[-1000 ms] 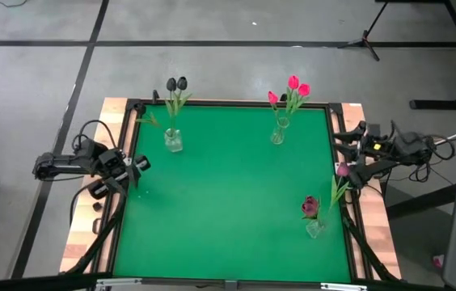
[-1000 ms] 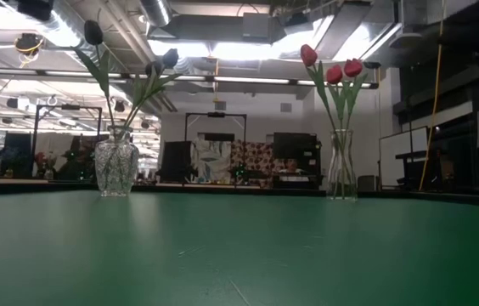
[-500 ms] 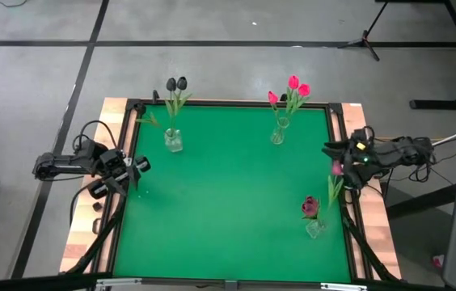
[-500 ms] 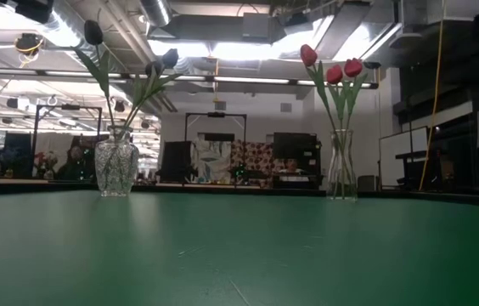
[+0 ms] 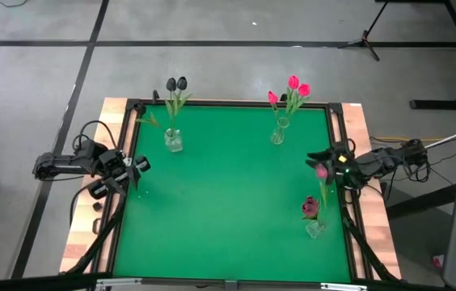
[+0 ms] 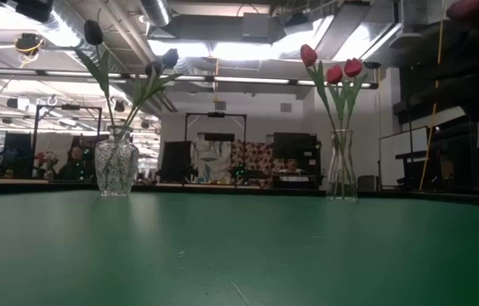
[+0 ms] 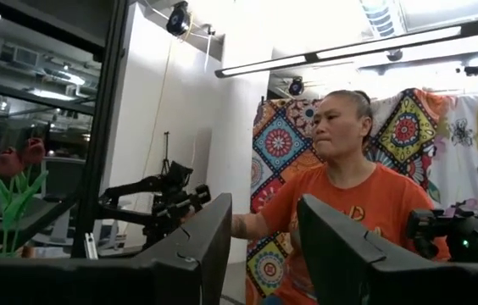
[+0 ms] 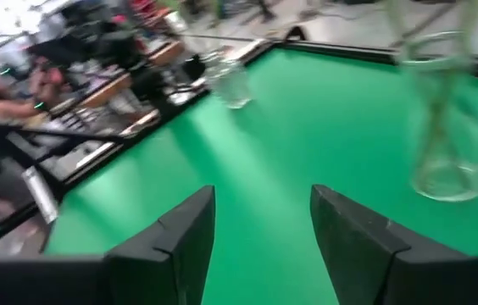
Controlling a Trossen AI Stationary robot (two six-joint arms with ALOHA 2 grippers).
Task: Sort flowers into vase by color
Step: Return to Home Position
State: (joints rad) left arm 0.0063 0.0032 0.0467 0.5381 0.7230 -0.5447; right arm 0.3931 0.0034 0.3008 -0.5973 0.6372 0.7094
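Not yet sorted by colour: black flowers (image 5: pixel 176 84) in far-left vase (image 5: pixel 173 142) | pink-red flowers (image 5: pixel 294 87) in far-right vase (image 5: pixel 277 134) | maroon and pink flowers (image 5: pixel 310 208) in near-right vase (image 5: pixel 315 229) | right gripper (image 8: pixel 263 203) beside their tallest stem, fingers apart, empty; the pink one there is left to carry, I judge | left gripper (image 5: pixel 137 167) off left edge of table (image 5: pixel 228 194), fingers apart, empty.

Green table (image 5: pixel 228 186); black tulips (image 5: pixel 181 82); pink tulips (image 5: pixel 293 82); maroon tulip (image 5: pixel 310 208).

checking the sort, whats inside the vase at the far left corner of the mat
At least two black tulips stand in that vase. Leaves could hide a third head; water cannot be told.
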